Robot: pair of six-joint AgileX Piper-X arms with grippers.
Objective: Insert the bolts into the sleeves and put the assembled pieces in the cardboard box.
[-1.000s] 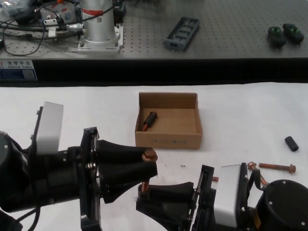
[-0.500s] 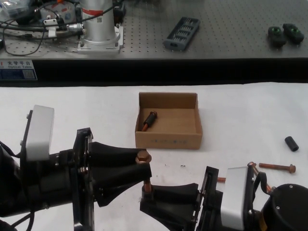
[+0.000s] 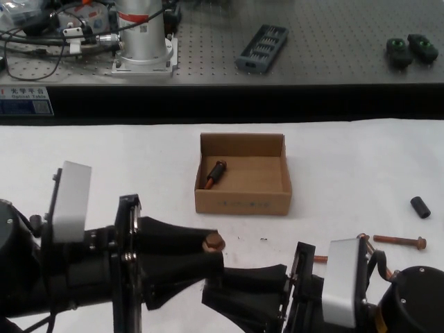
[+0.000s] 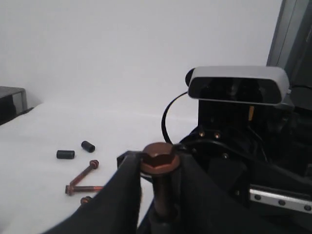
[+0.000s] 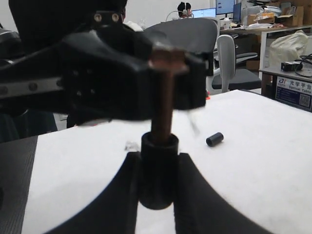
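Note:
My left gripper (image 3: 213, 244) is shut on the hexagonal head of a copper bolt (image 4: 159, 157), near the bench's front edge. Directly below it, my right gripper (image 5: 158, 181) is shut on an upright black sleeve (image 5: 158, 168). The bolt's shaft (image 5: 164, 107) runs down into the sleeve's open top. In the high view the bolt head (image 3: 214, 241) shows between the two grippers, and the right gripper (image 3: 211, 283) sits just under it. The cardboard box (image 3: 243, 205) stands mid-table, holding one assembled bolt-and-sleeve piece (image 3: 216, 173).
Loose copper bolts (image 3: 399, 241) lie on the white cloth at the right, with a spare black sleeve (image 3: 420, 207) beyond them. In the left wrist view two loose sleeves (image 4: 65, 154) and several bolts (image 4: 82, 178) lie on the cloth.
The left gripper has come down with the bolt. The bare shaft seen earlier between the two grippers is now hidden, and the head sits closer to the right gripper.

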